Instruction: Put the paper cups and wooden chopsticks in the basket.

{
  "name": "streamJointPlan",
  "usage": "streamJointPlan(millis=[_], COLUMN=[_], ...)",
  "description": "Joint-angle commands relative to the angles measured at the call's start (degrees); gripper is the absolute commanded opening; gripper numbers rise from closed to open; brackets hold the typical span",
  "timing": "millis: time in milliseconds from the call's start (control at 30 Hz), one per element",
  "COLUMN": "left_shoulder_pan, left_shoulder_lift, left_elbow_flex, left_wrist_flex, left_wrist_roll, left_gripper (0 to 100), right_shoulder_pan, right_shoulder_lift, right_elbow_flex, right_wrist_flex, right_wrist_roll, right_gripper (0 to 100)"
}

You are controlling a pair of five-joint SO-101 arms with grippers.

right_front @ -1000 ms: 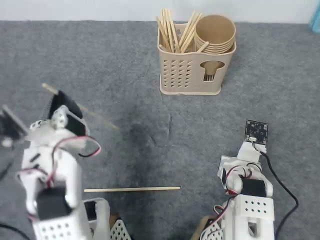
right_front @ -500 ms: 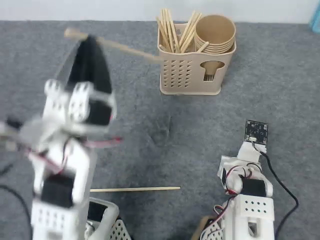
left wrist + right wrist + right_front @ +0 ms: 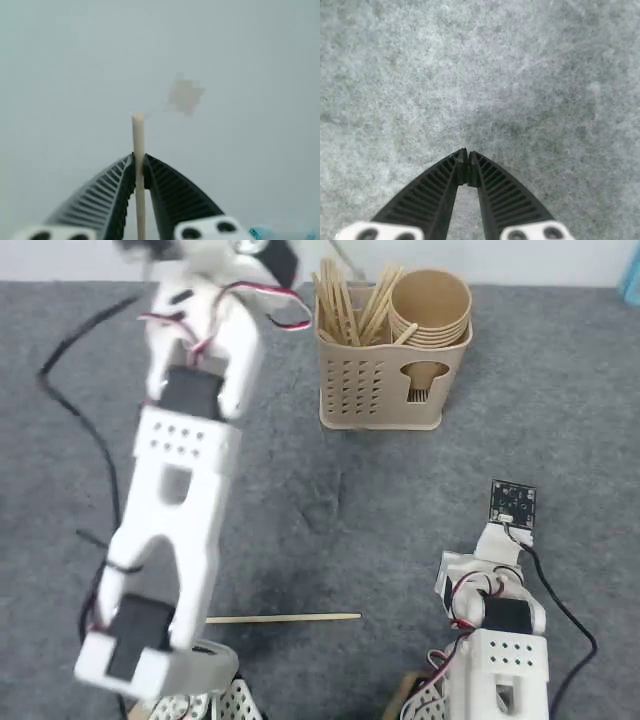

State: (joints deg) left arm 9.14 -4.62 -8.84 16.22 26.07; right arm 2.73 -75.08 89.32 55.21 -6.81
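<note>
A beige slotted basket (image 3: 380, 380) stands at the back of the grey mat. It holds several wooden chopsticks (image 3: 345, 300) and a stack of paper cups (image 3: 430, 305). My left arm (image 3: 190, 410) stretches high to the back, with its wrist just left of the basket's top. In the left wrist view my left gripper (image 3: 139, 162) is shut on a wooden chopstick (image 3: 138, 135) that points at a pale wall. Another chopstick (image 3: 285, 618) lies flat near the front edge. My right gripper (image 3: 467, 157) is shut with nothing in it, low over the mat.
The right arm (image 3: 495, 600) sits folded at the front right, its camera board (image 3: 512, 502) facing up. Grey mat (image 3: 330, 500) lies open between the arms and the basket. A pale wall borders the back edge.
My left arm has risen from the front left and swung back toward the basket, carrying the chopstick. The right arm and the chopstick on the mat have not moved.
</note>
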Motion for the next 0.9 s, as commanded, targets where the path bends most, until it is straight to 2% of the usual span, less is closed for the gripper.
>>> streamJointPlan(millis=[0,167,400,500,633,700,867], left_shoulder_pan=[1.49,4.13,6.42,6.24,6.24,6.24,6.07], left_shoulder_lift=[2.02,2.64,2.81,2.29,2.11,2.11,-0.26], left_elbow_flex=[-1.45,7.6,16.75,17.19,16.84,16.75,16.84], left_wrist_flex=[-1.41,-1.41,-4.84,-4.57,2.46,4.75,10.99], left_wrist_roll=[-0.97,-8.26,-8.88,-8.88,-8.79,-8.79,-8.7], left_gripper=[1,1,2,10,29,35,35], right_shoulder_pan=[0.22,0.13,0.13,0.13,0.13,0.22,0.22], right_shoulder_lift=[-0.75,-0.75,-0.75,-0.75,-0.75,-0.75,-0.75], right_elbow_flex=[-0.26,-0.26,-0.26,-0.26,-0.26,-0.26,-0.26], right_wrist_flex=[-1.01,-1.1,-1.1,-1.1,-1.1,-1.1,-1.1], right_wrist_roll=[0.7,0.7,0.79,0.79,0.79,0.79,0.79], right_gripper=[0.8,0.8,0.8,0.8,0.8,0.8,0.8])
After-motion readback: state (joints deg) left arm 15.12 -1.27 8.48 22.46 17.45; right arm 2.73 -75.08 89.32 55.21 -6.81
